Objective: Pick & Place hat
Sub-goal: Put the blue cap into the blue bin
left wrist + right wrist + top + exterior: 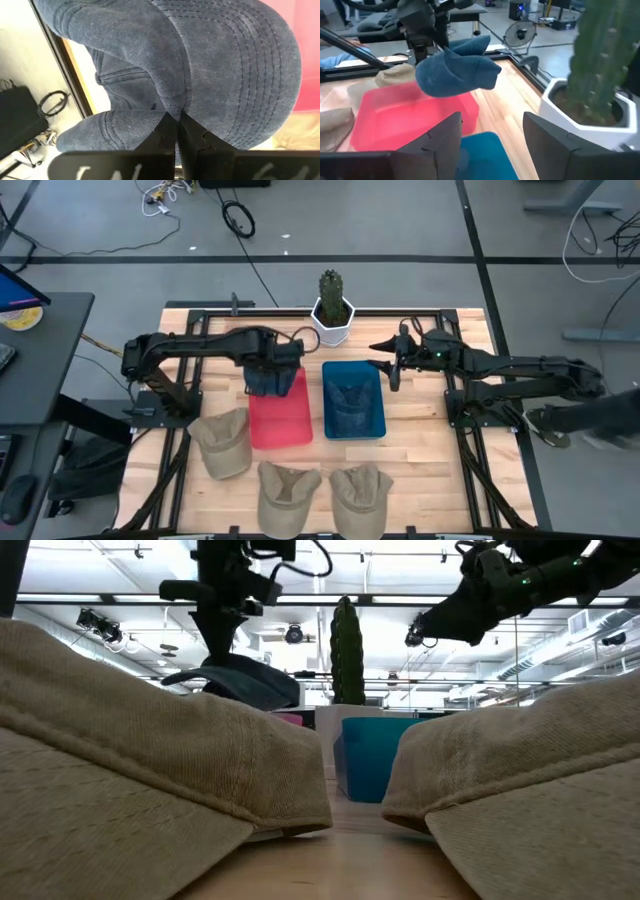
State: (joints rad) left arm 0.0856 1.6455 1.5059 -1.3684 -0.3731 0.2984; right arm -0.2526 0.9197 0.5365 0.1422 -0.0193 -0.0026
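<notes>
My left gripper (283,362) is shut on a blue denim hat (271,378) held above the far end of the red bin (280,420); the hat also shows in the right wrist view (455,72) and low view (240,680). Another blue hat (351,406) lies in the blue bin (353,400). Three tan hats (222,442) (288,495) (360,492) lie on the table's near part. My right gripper (392,365) is open and empty, hovering beside the blue bin's far right corner. My left gripper pinches a fold of the denim hat's cloth (172,107) between its two fingers, where the brim meets the crown. The fingers come from above. The hat hangs below them, clear of the red bin.
A potted cactus (332,305) in a white pot stands at the table's far edge between the arms. The black frame rails (460,430) run along both sides of the wooden table. Bare wood shows right of the blue bin.
</notes>
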